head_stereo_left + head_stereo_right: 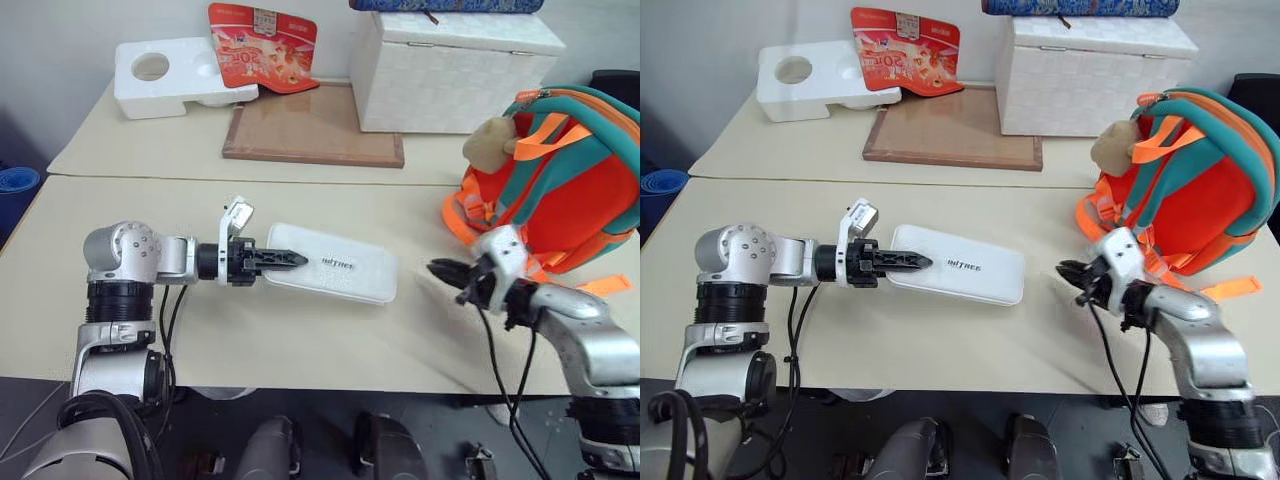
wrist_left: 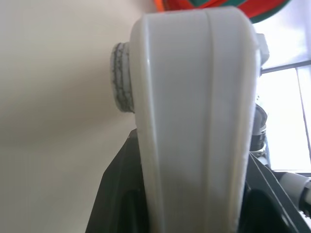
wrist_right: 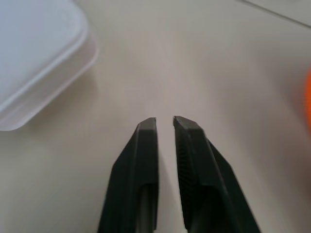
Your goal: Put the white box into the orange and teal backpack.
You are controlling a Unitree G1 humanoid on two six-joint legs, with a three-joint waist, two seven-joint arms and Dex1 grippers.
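Grippers sit nearest, over the front of the beige table. At the robot's left, the left gripper points level toward the right, and its 2 black fingers are clamped on the near end of the white box, 1 finger lying on top of the lid; in the left wrist view the box's rounded end stands wedged between the black jaws. That slim case, with small dark lettering on its lid, lies about mid-table between the 2 arms. At the right, the right gripper holds nothing, its jaws parted by a narrow gap, just apart from the box's far end. Behind it, the orange and teal backpack stands upright at the table's right edge, a tan plush bear hanging on its front. Farther back lie a wooden board, a white styrofoam block, a red packet and a large white woven box.
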